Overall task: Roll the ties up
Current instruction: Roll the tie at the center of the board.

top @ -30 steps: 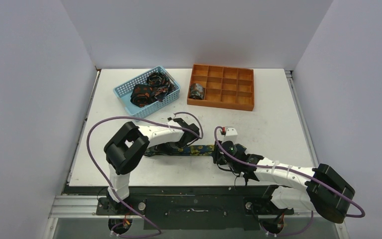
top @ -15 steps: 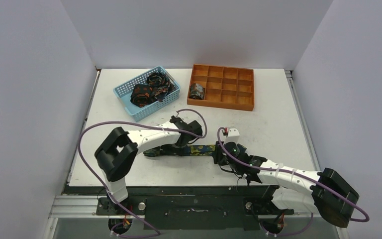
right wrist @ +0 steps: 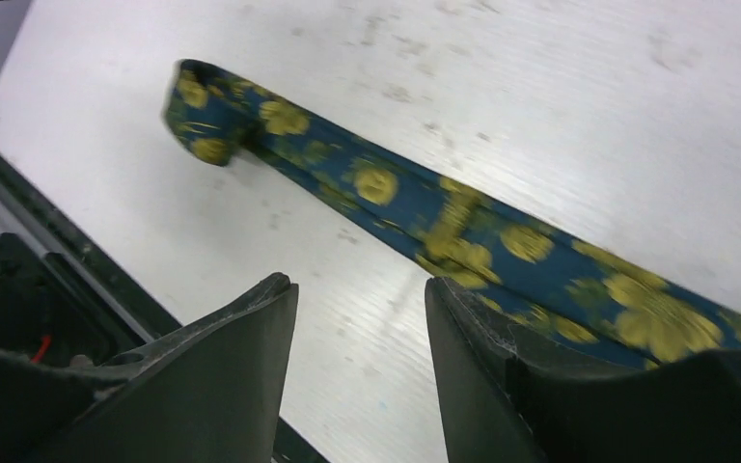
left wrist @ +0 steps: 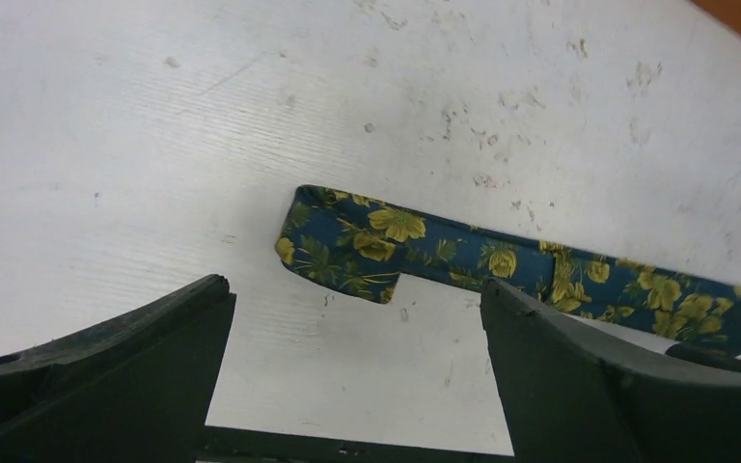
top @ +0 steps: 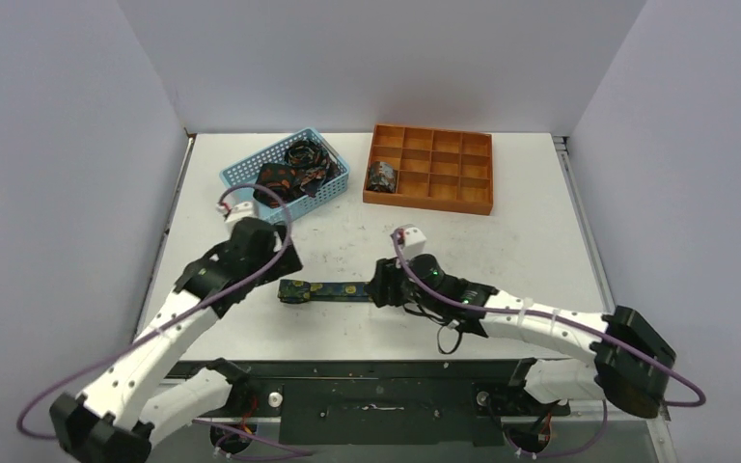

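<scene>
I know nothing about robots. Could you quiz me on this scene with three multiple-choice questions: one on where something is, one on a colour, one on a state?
1. Where is the rolled tie?
A. on the floor
B. in the leftmost column of the orange tray
C. hanging on the wall

2. What colour are the flowers on the flat tie lying on the table?
A. yellow-green
B. pink
C. white

3. How is the left gripper?
A. shut on a tie
B. open, holding nothing
C. shut on a pen

Answers:
1 B, the roll sits in a compartment at the tray's left edge.
2 A, the left wrist view shows yellow-green blooms on dark blue.
3 B, its fingers stand wide apart and clamp nothing.
</scene>
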Robot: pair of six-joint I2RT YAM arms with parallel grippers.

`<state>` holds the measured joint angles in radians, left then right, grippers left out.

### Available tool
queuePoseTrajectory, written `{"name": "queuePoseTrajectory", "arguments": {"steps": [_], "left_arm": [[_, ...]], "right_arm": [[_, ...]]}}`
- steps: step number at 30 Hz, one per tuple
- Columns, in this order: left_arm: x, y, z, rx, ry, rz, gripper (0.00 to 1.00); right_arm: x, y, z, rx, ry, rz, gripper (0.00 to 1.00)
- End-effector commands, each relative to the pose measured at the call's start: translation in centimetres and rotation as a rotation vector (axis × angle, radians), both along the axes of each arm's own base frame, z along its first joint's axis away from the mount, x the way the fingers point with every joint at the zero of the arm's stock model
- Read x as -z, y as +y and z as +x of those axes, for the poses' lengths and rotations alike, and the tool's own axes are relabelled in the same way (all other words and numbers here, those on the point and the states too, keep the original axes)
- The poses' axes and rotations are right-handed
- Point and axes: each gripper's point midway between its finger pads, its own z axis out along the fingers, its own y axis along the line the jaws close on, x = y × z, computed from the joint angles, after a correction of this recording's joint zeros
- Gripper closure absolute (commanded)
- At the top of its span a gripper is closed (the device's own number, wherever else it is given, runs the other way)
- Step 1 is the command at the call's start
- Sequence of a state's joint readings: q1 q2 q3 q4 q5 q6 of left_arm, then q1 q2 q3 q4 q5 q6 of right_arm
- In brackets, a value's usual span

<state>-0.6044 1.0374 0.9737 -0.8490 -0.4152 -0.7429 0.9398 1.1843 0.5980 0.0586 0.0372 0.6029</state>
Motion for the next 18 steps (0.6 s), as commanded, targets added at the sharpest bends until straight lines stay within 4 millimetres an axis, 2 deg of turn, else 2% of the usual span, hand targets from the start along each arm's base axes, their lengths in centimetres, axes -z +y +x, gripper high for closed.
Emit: {"name": "queuePoseTrajectory", "arguments": {"steps": [1,4,9,13,18], "left_arm": [[-2.7,0.6,0.8,0.034,-0.203,-0.262,0.0],[-3.6,2.9,0.0,-0.013,-0.292,-0.263,0.0],[-2.5,4.9,-0.8,-0.073,-0.266,-0.193,0.0],[-1.7,5.2,-1.2,-0.077,-0.236,-0.177,0.06],[-1.8,4.9,-0.9,-0.065,-0.257,-0.193,0.07]], "right_arm": [[-3.5,7.4,-0.4,-0.139,-0.077,0.043,0.48],[-3.3,11.3,-0.3,-0.175,-0.087,0.003,0.49],[-1.3,15.7,1.4,-0.173,-0.068,-0.056,0.53],[0.3,17.9,2.5,-0.171,-0.057,-0.093,0.56],[2.2,18.4,3.4,-0.15,-0.042,-0.139,0.58]]}}
